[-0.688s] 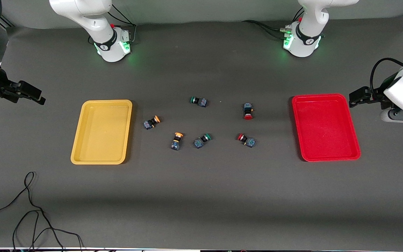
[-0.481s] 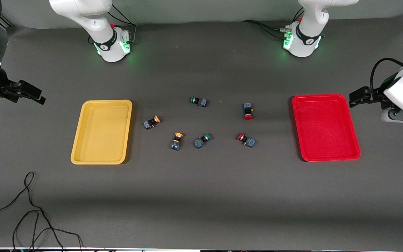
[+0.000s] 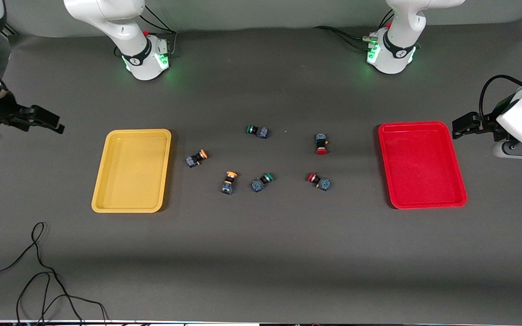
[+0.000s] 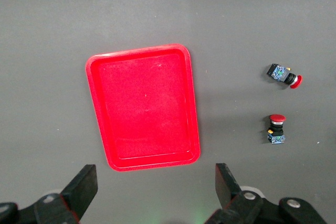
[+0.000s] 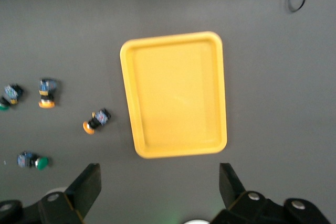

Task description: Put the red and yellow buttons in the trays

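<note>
Right claw [image 3: 57, 127]: you had it hanging high, fingers spread and empty, above the bare table [image 3: 261, 253] just off the right-arm end of the shallow yellow plastic tray [image 3: 102, 199].
Left claw [image 3: 458, 127]: likewise spread and empty, up in the air beside the shallow red plastic tray [image 3: 383, 181] at the left arm's end.
Trays: both were empty — no button had been placed.
Orange-capped buttons: the dark-bodied switch [image 3: 196, 158] lay just beside the yellow tray; its twin [image 3: 229, 182] lay nearer the front camera.
Red-capped buttons: one [image 3: 320, 143] and another [image 3: 319, 181] lay between the table's middle and the red tray, all on their sides.
Decoys: a green-capped switch [image 3: 261, 181] lay near the second orange one; another [image 3: 257, 131] lay farther from the camera.
Risk — wrong pick: coming down on the second orange button, your right claw could catch the green neighbour instead.
Risk — slip: tiny bodies lying on their sides could roll or squirt out if your fingers closed on the round cap.
Risk — collision: both arms reaching centre together could meet.
</note>
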Controlling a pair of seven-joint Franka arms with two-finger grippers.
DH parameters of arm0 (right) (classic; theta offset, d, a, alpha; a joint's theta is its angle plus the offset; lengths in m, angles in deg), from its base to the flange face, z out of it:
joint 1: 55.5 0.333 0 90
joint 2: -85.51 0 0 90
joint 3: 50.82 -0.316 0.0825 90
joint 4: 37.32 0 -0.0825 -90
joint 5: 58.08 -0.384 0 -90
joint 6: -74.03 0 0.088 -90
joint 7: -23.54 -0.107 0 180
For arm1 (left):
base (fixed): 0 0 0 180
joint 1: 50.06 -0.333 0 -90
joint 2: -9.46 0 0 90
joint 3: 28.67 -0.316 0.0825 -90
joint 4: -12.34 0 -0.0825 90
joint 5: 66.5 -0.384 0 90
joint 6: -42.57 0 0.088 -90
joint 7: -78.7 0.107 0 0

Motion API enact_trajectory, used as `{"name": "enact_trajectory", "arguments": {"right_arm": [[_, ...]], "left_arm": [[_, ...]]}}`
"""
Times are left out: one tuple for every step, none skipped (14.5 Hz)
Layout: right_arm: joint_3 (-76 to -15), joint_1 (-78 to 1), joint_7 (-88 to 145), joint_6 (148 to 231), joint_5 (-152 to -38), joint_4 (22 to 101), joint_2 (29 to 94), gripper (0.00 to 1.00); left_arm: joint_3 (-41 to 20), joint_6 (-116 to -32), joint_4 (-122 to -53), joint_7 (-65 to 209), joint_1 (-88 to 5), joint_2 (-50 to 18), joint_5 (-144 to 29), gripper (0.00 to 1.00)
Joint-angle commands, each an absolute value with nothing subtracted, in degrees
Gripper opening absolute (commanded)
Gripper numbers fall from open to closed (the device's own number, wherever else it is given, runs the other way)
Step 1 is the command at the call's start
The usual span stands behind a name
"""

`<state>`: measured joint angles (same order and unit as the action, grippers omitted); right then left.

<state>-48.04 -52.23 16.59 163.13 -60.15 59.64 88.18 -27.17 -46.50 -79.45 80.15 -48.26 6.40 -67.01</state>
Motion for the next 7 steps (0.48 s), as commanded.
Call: {"name": "enact_trajectory", "arguments": {"right_arm": [[-48.2, -47.3, 14.7, 163.9, -59.7, 59.0, 83.8, 1.0], [-48.1, -45.2, 12.1, 165.8, -59.9, 59.2, 82.2, 1.0], [-48.2, -44.7, 8.3, 167.2, -60.4, 60.1, 81.1, 1.0], [-48.2, -43.5, 5.7, 169.6, -62.4, 61.4, 80.5, 1.0], [-48.1, -41.9, 3.3, 171.8, -63.9, 63.4, 80.0, 1.0], [-48.1, -40.5, 0.0, 174.2, -64.1, 65.4, 79.7, 1.0], [-48.1, -38.6, -3.4, 176.1, -64.1, 67.6, 79.6, 1.0]], "left_arm": [[-27.4, -46.5, -82.4, 79.8, -47.6, 8.1, -67.1, 1.0], [-27.3, -48.0, -84.8, 79.8, -47.4, 9.1, -67.0, 1.0], [-26.4, -50.3, -89.0, 79.7, -47.3, 10.9, -66.8, 1.0], [-24.9, -52.7, -93.8, 78.4, -47.1, 13.5, -66.6, 1.0], [-23.4, -56.2, -98.4, 74.9, -46.7, 15.6, -66.4, 1.0], [-21.7, -59.4, -101.5, 71.0, -45.3, 16.6, -65.7, 1.0], [-20.3, -61.3, -102.9, 66.9, -43.3, 16.2, -64.8, 1.0]]}}
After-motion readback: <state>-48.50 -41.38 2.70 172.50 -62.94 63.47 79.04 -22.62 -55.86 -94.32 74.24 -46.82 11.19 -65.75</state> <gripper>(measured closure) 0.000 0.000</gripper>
